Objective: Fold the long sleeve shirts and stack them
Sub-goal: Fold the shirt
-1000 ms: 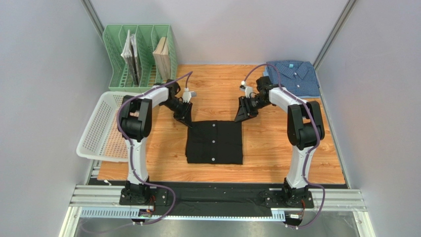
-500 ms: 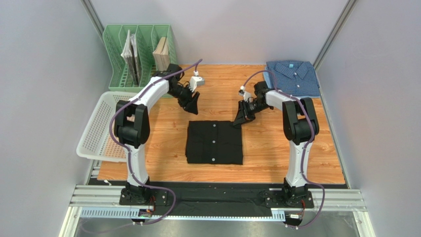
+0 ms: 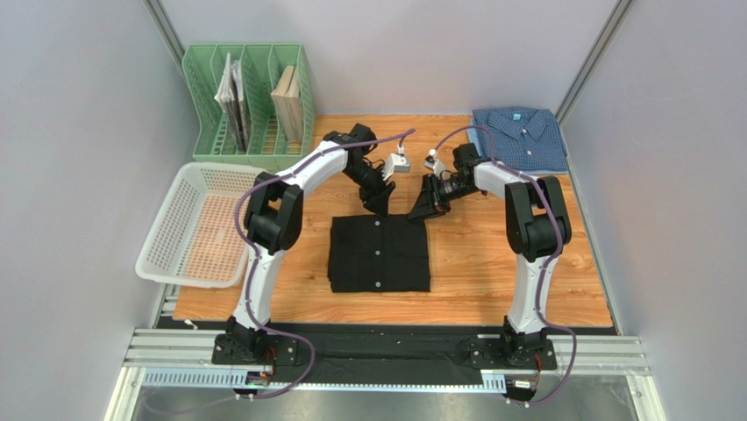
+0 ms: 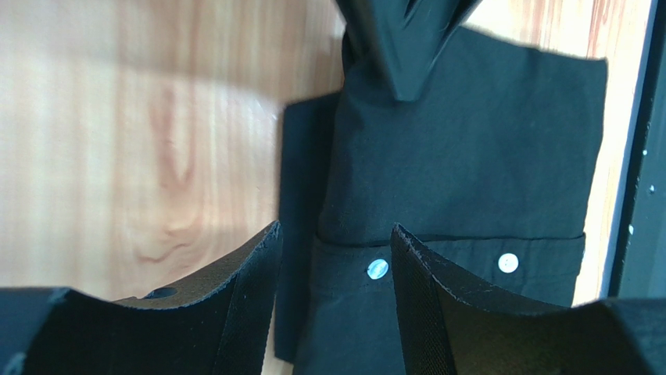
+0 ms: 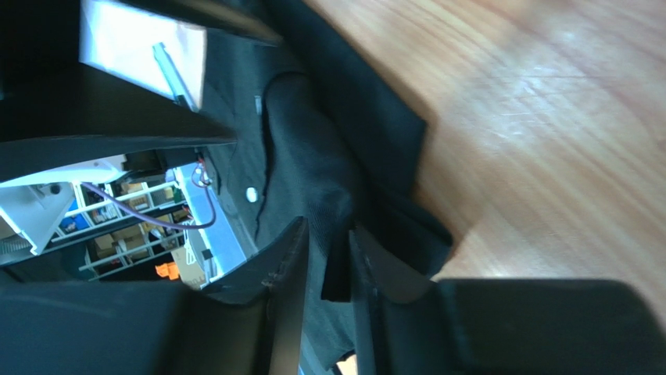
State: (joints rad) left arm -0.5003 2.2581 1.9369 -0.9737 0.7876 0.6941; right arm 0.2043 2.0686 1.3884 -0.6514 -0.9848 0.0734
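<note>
The desk (image 3: 491, 263) carries a white basket (image 3: 175, 237) hanging over its left edge and a green rack (image 3: 203, 96) at the far left; what stands in the rack's slots is books or magazines. The black shirt (image 3: 381, 254) lies folded flat at mid-desk, a little wider than deep, its button strip running near to far. Both grippers cover its far edge from above, so the collar cannot be made out. The blue shirt (image 3: 519, 136) lies folded in the far right corner, collar towards the back wall, well apart from the black one. The left gripper (image 4: 334, 230) hangs over the button strip with jaws apart and nothing between them. The right gripper (image 5: 327, 228), in a blurred view, has its jaws nearly together on a fold at the black shirt's far right corner.
</note>
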